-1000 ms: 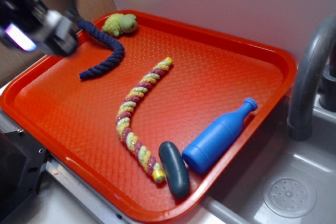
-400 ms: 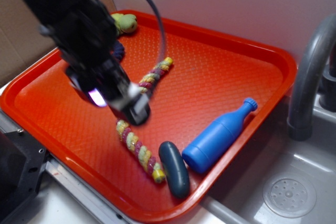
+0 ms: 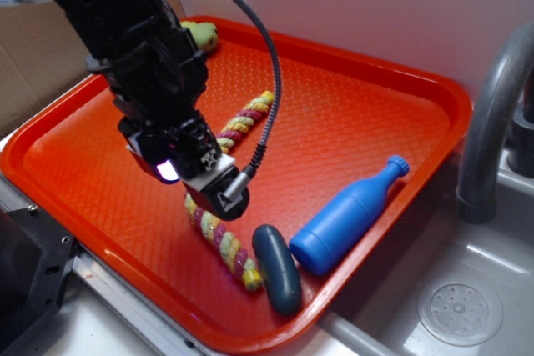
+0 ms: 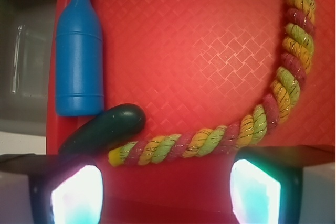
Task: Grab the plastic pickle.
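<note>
On the textured red tray (image 3: pixel 359 114), the open, empty gripper (image 3: pixel 219 195) nears the glossy pickle (image 3: pixel 277 268).

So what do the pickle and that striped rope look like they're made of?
The plastic pickle looks like smooth, hard, glossy plastic: dark teal-green with soft highlights along its rounded body. The striped rope seems to be twisted fabric cord, matte and fuzzy, with distinct yellow, green and pink strands.
</note>
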Controlling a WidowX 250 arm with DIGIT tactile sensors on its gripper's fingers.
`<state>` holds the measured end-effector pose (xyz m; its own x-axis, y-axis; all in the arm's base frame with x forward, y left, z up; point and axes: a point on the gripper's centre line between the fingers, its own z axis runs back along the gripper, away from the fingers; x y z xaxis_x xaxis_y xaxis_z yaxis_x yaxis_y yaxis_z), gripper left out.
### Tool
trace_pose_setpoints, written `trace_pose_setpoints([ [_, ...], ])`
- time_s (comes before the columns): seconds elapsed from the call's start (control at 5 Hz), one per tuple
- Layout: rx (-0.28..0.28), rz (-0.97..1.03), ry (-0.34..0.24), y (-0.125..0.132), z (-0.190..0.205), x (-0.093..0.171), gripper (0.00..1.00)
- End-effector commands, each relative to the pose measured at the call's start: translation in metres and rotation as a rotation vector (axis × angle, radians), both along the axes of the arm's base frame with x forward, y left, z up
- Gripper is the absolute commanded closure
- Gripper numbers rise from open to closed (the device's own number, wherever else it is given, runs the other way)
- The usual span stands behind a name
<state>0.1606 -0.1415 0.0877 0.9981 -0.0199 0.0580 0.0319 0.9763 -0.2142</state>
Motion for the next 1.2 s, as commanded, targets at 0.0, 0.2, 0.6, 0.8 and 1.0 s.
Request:
trace_pose_setpoints([
  [0.0, -0.027, 0.006, -0.036, -0.007, 0.012, 0.004, 0.00],
  [0.2, 0.090, -0.039, -0.009, -0.047, -0.015, 0.008, 0.00],
  [0.6, 0.058, -0.011, -0.022, -0.076, -0.038, 0.002, 0.00],
  [0.8, 0.058, 0.005, -0.001, -0.079, -0.042, -0.002, 0.00],
  [1.0, 0.049, 0.014, 0.039, -0.077, -0.051, -0.007, 0.00],
])
